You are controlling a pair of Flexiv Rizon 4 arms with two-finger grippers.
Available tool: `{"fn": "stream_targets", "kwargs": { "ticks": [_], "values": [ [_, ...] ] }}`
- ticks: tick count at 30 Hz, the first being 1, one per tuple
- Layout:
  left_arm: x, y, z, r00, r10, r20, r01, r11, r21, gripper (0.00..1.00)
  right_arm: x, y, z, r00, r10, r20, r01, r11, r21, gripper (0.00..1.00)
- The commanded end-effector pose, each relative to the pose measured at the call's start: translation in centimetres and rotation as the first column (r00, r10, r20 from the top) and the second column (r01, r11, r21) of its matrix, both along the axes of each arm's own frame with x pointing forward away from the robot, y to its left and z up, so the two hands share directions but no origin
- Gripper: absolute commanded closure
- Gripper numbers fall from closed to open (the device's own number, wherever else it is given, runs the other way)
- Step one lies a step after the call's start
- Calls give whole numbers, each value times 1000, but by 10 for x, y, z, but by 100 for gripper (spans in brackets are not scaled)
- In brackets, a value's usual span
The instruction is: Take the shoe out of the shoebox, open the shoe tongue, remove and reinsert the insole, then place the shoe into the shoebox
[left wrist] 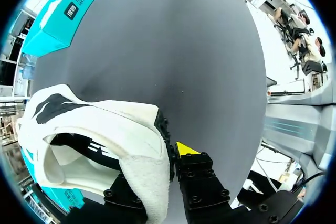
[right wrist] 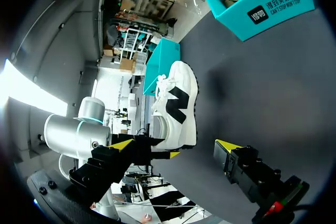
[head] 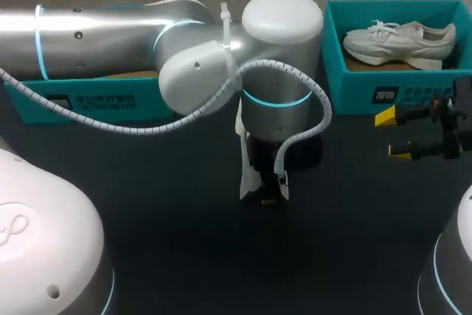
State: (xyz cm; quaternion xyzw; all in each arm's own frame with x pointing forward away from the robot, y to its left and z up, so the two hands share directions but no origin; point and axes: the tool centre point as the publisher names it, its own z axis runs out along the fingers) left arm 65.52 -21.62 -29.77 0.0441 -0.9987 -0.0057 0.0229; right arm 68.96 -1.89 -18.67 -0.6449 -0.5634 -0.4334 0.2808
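Note:
A white shoe (right wrist: 176, 106) with a black side mark is off the table in my left gripper (left wrist: 168, 162), which is shut on its heel collar. One yellow fingertip (left wrist: 186, 148) shows outside the heel; the other is hidden by the shoe. In the head view my left gripper (head: 265, 191) points down at the table's middle, and my arm hides most of the shoe (head: 245, 154). My right gripper (head: 394, 134) stands open to the right of the shoe with nothing in it. From the right wrist, the shoe lies ahead of my right gripper (right wrist: 174, 145). The teal shoebox (head: 383, 95) at the back right holds a second white shoe (head: 398, 42).
Another teal box (head: 81, 101) stands at the back left, partly behind my left arm. The dark tabletop (head: 221, 256) lies bare in front of both grippers. The shoebox (right wrist: 262, 11) and the second teal box (right wrist: 163, 66) also appear in the right wrist view.

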Motion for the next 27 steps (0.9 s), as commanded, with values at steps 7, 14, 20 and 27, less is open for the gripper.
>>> {"fn": "stream_targets", "kwargs": {
  "ticks": [7, 14, 20, 27],
  "values": [
    [6, 9, 80, 1000, 23, -13, -23, 1000, 0, 100, -1, 1, 0, 1000, -3, 0, 3, 1000, -2, 0],
    [16, 18, 120, 999, 39, -1, -39, 999, -13, 100, -1, 1, 0, 1000, -3, 0, 3, 1000, -2, 0],
    [24, 19, 128, 997, 79, 10, -79, 997, 2, 100, -1, 1, 0, 1000, -3, 0, 3, 1000, -2, 0],
    [24, 19, 128, 997, 79, 10, -79, 997, 2, 100, -1, 1, 0, 1000, -3, 0, 3, 1000, -2, 0]
  ]
}}
